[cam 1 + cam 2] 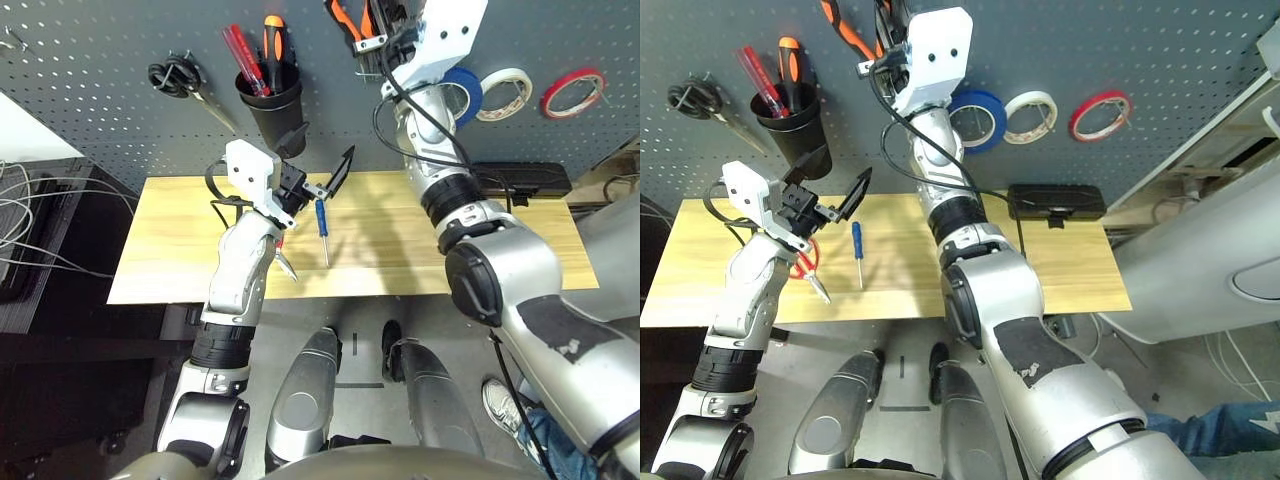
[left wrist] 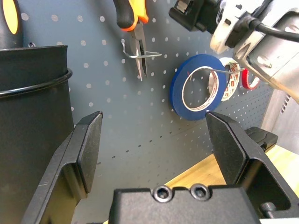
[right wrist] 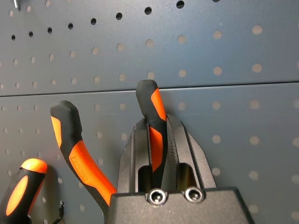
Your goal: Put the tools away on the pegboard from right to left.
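The right gripper [image 3: 156, 154] was closed on one handle of the orange-and-black-handled pliers [image 2: 133, 28], which hung from a hook on the pegboard [image 1: 100, 110], just beside the blue tape ring [image 2: 196, 86]. The left gripper [image 1: 318, 178] was spread wide, holding nothing, below the pegboard.

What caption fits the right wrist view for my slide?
Right gripper shut on one handle of the orange-and-black pliers at the pegboard.
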You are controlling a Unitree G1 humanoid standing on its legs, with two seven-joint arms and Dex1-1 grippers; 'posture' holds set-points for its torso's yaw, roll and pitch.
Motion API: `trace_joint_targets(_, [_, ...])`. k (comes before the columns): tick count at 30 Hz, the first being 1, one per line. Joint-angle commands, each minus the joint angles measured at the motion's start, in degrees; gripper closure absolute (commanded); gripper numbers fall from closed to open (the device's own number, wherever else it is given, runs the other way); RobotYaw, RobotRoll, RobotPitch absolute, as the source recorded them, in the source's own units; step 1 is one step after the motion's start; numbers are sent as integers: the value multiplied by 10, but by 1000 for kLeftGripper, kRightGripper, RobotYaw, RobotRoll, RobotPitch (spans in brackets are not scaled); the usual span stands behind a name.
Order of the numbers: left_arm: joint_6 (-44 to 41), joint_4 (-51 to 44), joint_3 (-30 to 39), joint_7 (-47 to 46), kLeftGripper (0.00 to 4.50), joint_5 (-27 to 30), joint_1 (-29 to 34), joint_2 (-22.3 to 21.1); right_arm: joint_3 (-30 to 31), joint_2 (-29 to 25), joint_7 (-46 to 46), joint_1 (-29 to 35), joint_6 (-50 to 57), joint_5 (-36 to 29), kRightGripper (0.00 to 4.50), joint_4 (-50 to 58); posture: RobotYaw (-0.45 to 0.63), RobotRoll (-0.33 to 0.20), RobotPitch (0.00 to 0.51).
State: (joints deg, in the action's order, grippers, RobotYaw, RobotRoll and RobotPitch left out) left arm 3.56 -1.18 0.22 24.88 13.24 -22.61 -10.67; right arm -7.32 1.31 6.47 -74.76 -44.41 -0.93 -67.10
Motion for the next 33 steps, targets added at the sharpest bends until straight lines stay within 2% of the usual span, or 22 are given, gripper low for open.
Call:
trace_joint_targets(1, [-4, 3, 0, 3, 0, 1, 5, -1, 4, 5, 5, 11, -5, -2, 4240, 13, 308, 0, 269])
trace_joint_targets(2, [-4, 3, -1, 3, 0, 1, 4, -1, 2, 5, 10, 13, -2, -7, 3478, 18, 306, 0, 269])
trace_joint_targets(6, [-3, 3, -2, 4, 0, 0, 6, -1, -1, 5, 36, 28, 8, -28, 2138, 66, 302, 0, 269])
trace_joint_targets(12, [-3, 5, 0, 8, 0, 1, 9, -5, 20, -1, 82, 90, 70, -52, 28, 227, 292, 0, 270])
trace_joint_targets(16, [-3, 10, 0, 11, 0, 2, 8, -6, 53, -12, 125, 166, 163, -69, 28, 370, 285, 0, 271])
trace_joint_targets(19, [-4, 11, 1, 14, 0, 3, 10, -8, 88, -30, 172, 242, 285, -99, 28, 492, 270, 0, 273])
trace_joint_targets(22, [-3, 15, 0, 19, 0, 4, 13, -9, 105, -46, 193, 283, 364, -111, 28, 555, 262, 0, 272])
trace_joint_targets(29, [-5, 34, -6, 29, 0, -4, 18, -15, 121, -69, 230, 312, 476, -121, 28, 573, 255, 0, 269])
trace_joint_targets(33, [-6, 51, -13, 32, 0, -19, 20, -26, 117, -80, 237, 321, 523, -118, 28, 542, 258, 0, 268])
